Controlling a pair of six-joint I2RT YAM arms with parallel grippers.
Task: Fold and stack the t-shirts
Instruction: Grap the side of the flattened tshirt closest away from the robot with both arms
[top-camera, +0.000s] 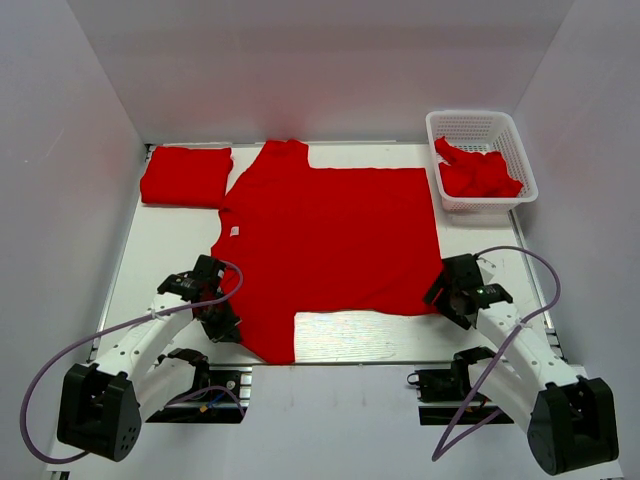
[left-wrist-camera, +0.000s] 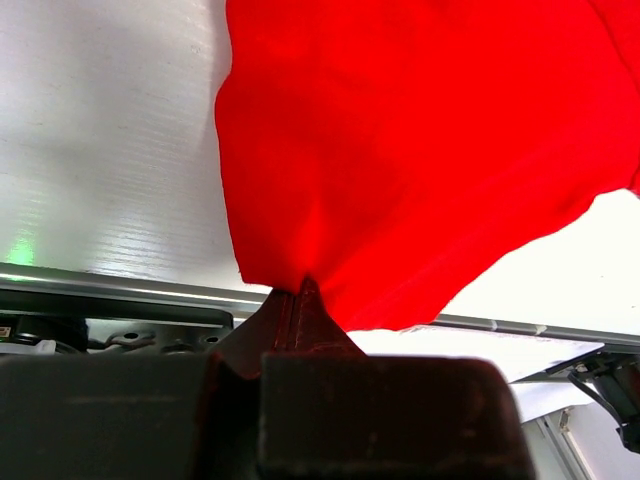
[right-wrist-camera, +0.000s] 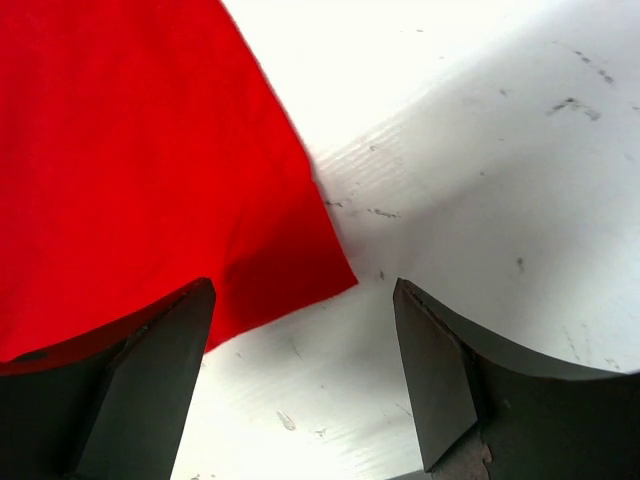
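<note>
Top external: spread t-shirt lies flat mid-table, folded t-shirt at the far left corner, crumpled t-shirts in the white basket at far right. On the wrist views, left gripper is clamped on the near sleeve edge, cloth bunching at its tips. The right gripper has jaws wide apart around the near hem corner, holding nothing. Cloth looks light, limp and wrinkle-prone. Probably best pinched at corners and edges, both ends lifted together to avoid sag.
</note>
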